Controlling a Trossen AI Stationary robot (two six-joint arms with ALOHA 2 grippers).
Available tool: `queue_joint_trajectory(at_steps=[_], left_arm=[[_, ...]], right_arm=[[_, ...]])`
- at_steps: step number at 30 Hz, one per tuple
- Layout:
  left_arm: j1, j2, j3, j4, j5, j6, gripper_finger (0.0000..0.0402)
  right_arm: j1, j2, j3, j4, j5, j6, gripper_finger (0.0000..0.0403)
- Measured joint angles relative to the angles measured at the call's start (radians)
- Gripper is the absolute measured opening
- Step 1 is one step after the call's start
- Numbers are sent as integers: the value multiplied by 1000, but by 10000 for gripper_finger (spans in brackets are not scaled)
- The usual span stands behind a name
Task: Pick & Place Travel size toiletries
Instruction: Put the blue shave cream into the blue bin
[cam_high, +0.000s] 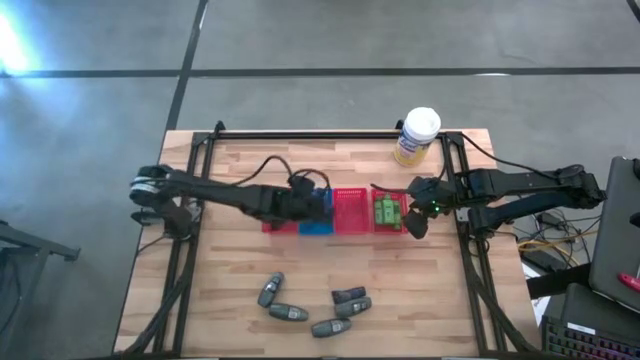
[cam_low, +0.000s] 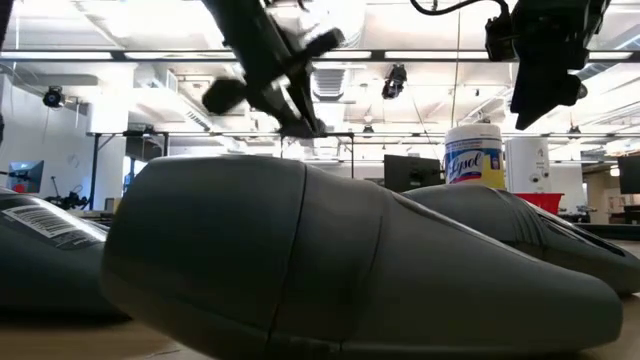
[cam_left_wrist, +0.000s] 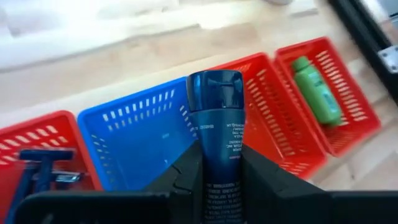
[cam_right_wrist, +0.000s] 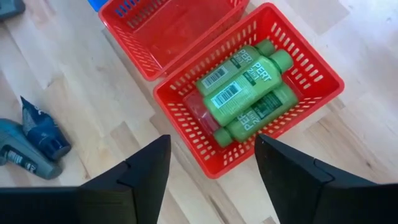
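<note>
Blue bottle (cam_left_wrist: 216, 124) in left gripper (cam_left_wrist: 214, 180)

I count three green bottles (cam_right_wrist: 244, 87) lying together in one red basket (cam_right_wrist: 186, 137). Red baskets number three, plus one blue basket (cam_left_wrist: 134, 134). One dark blue bottle (cam_left_wrist: 217, 124) sits between my left fingers (cam_left_wrist: 186, 180). About five grey oval bottles (cam_high: 290, 313) lie loose on the counter (cam_high: 230, 280), and one white-and-yellow canister (cam_high: 417, 135) stands there.
</note>
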Motion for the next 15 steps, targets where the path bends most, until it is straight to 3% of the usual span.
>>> queue_joint_trajectory(at_steps=[9,15], left_arm=[[48,110,-6,36,48,-14,84],[47,143,-6,36,69,-42,125]], right_arm=[[0,0,0,5,0,2,222],[0,0,0,8,11,-1,241]])
